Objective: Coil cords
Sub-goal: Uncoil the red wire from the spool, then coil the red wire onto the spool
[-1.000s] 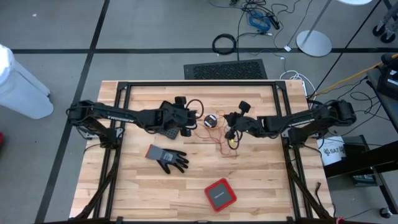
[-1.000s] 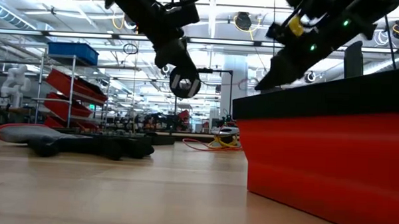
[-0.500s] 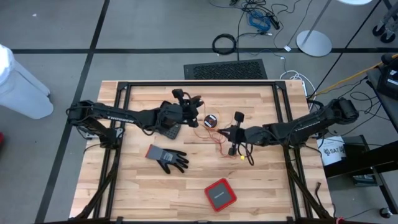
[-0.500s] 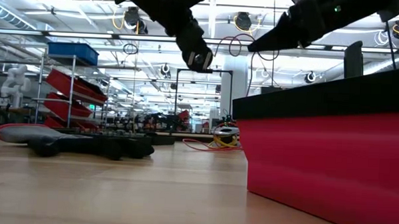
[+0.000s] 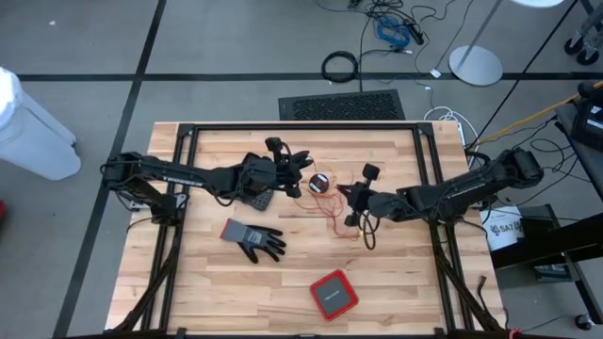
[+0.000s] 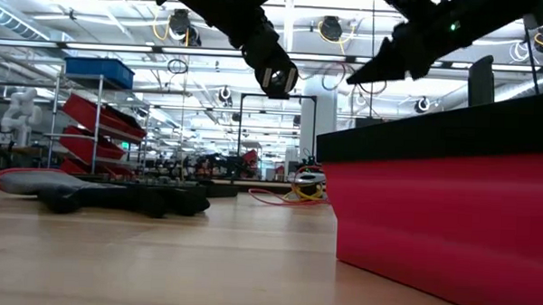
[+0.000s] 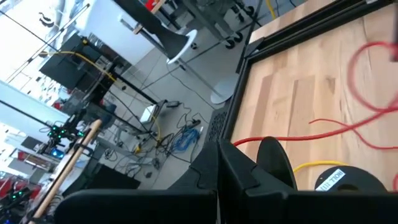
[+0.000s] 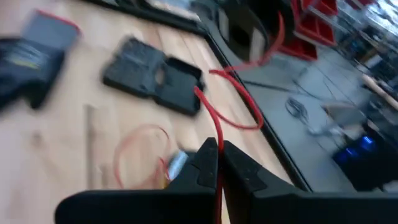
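Right end effector (image 8: 217, 163): fingers pinched on the red cord (image 8: 233, 99), which runs out from between the tips in a loose arc over the bench (image 5: 396, 273). In the high view it sits right of centre, raised off the wood.

Left end effector (image 5: 294, 162): clenched, raised left of centre; whether it grips a strand I cannot tell. Red wire lies on the wood in front of it in the left wrist view.

Cords: red loops sprawl on the bench between the two end effectors; the yellow cord (image 7: 317, 165) shows as a short run beside a small round reel (image 5: 319, 183).

Handling, as judged:
- thin, very light, limp; holds a curl but springs open when let go
- slick jacket, likely to slide through a pinch
- the small black ends are the firmest places to grip; otherwise pinch mid-strand and gather loop by loop
- the two wires lie mixed, so a tangle is the main risk

Surface: pale wood planks inside a black frame, smooth, little drag on a wire. Also on it: grey glove (image 5: 252, 239), flat black case (image 8: 154, 76), red box (image 5: 334, 295).

Room: grey floor, floor mat (image 5: 341, 105) and a black cable ring (image 5: 339, 66) beyond the far edge; workshop shelving with red bins (image 6: 101, 119) in the low view
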`<action>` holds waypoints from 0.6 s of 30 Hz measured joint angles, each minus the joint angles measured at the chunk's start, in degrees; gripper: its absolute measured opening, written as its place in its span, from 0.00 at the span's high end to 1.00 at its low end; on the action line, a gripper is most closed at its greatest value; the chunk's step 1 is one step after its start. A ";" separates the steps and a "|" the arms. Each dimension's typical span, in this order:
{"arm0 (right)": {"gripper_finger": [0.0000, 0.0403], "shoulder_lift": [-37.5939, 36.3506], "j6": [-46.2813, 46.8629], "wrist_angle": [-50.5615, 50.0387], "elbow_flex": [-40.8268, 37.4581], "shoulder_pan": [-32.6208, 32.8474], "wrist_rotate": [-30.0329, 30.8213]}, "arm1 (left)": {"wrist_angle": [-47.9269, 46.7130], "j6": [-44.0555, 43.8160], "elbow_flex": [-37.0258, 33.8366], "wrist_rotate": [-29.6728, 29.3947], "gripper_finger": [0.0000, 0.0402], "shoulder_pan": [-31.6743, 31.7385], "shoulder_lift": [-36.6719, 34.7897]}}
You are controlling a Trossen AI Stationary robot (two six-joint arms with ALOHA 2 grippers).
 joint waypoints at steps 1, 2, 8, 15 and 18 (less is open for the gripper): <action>0.96 -0.02 0.95 -1.74 0.00 -0.40 0.04 | 0.02 0.70 0.00 -0.01 1.00 -0.08 -0.01; 0.94 -0.02 2.22 -3.68 0.00 -0.72 -0.06 | 0.02 1.22 0.00 -0.01 1.00 -0.20 -0.14; 0.75 -0.01 10.10 -12.71 0.00 -1.04 -5.23 | 0.25 3.21 -0.04 -0.03 1.00 -0.47 -1.20; 0.53 -0.17 13.60 -14.71 0.00 1.76 -7.95 | -0.94 4.44 -0.04 3.26 1.00 -0.46 -1.36; 0.51 -1.21 12.91 -14.52 0.00 2.82 -3.49 | -1.40 4.46 -0.04 9.11 1.00 -0.66 -1.36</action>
